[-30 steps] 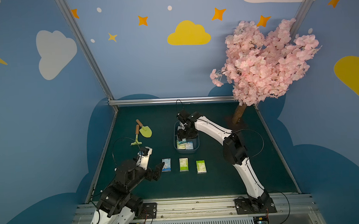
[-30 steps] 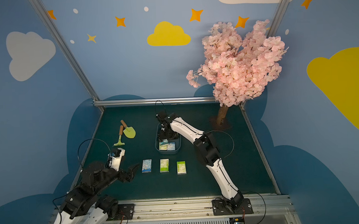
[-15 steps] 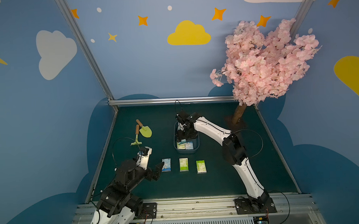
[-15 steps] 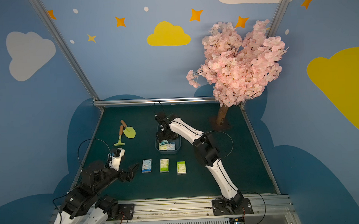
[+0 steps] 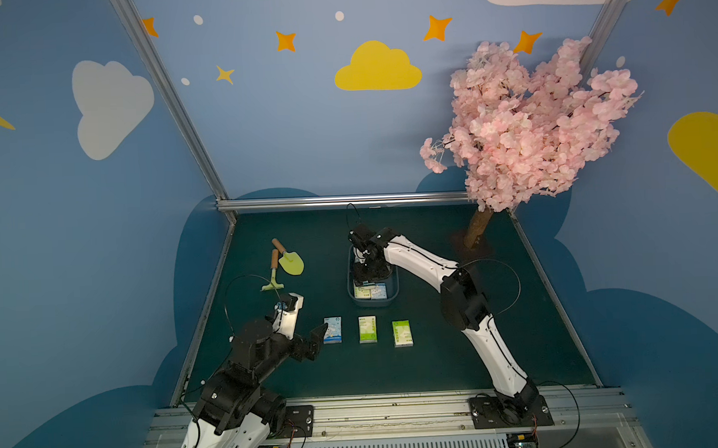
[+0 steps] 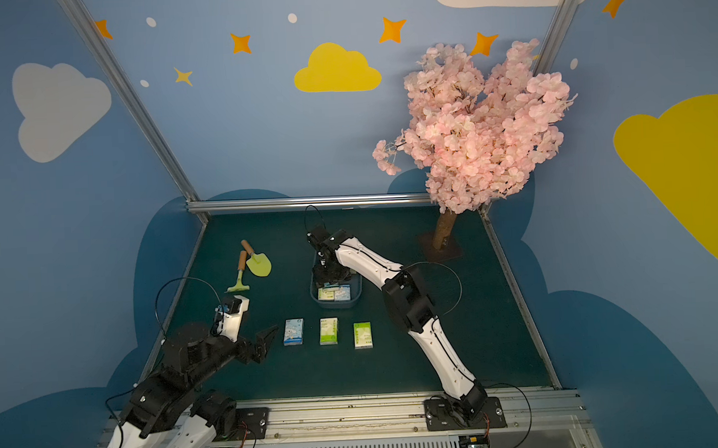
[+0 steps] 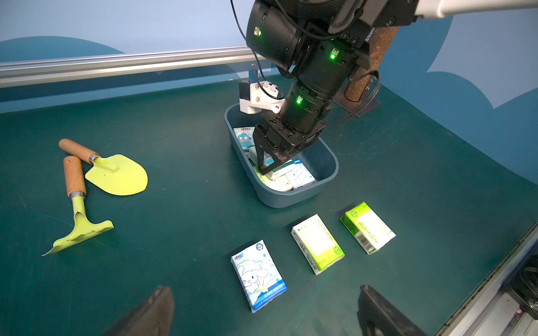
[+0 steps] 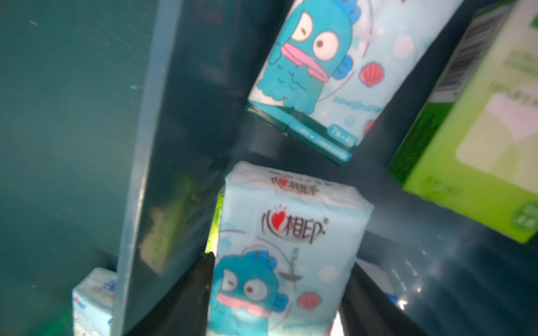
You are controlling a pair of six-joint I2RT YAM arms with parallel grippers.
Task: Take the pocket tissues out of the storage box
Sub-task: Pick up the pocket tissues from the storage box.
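**Right tool in the box, three packs out**

A dark green worktop (image 5: 438, 367) sits inside blue, cloud-painted walls. The right tool (image 7: 270, 168) reaches into the storage box (image 7: 291, 199) and pinches a fish-print pack (image 8: 288, 241) by its sides. More pocket tissues (image 7: 294, 177) lie beneath it. A blue-white pack (image 7: 257, 276) and two green packs (image 7: 317, 244) (image 7: 367, 227) lie in a row in front of the box. The left tool (image 5: 317, 340) hovers, spread wide, just beside the blue-white pack.

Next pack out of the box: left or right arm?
Right. The right end effector is down inside the box, fingers either side of a blue cartoon pack; grip not confirmed. The left end effector hangs open beside three packs on the table, away from the box.
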